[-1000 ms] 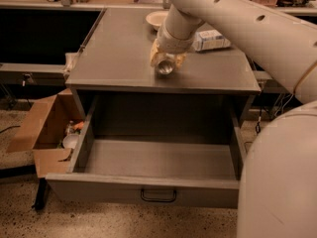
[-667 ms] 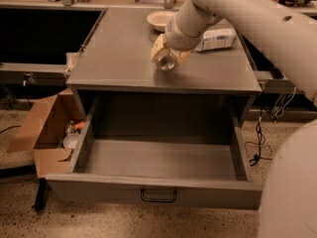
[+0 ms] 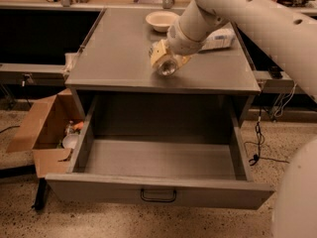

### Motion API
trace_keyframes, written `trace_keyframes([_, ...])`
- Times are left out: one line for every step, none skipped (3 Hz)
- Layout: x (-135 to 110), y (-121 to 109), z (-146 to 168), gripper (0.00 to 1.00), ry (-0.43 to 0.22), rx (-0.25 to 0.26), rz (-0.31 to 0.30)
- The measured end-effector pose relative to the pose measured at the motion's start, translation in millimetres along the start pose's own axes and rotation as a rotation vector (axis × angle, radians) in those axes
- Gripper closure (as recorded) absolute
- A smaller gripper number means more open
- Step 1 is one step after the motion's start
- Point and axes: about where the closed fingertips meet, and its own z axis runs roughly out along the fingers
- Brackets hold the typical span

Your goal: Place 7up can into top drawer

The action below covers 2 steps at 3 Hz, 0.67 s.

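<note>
7up can [image 3: 167, 66] apparently clenched in jaws of the gripper [image 3: 162, 57] above the table [image 3: 111, 58], held clear for transfer into the open top drawer [image 3: 158, 160].

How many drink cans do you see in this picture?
1. The can is held in the gripper above the front part of the cabinet top, behind the open drawer. More could be hidden in the cardboard box on the floor.
</note>
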Motion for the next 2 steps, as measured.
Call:
trace_keyframes([28,16,-19,1.00,-0.022,-0.015,-0.199])
trace_keyframes([77,30,-30,1.00,-0.015,0.011,-0.421])
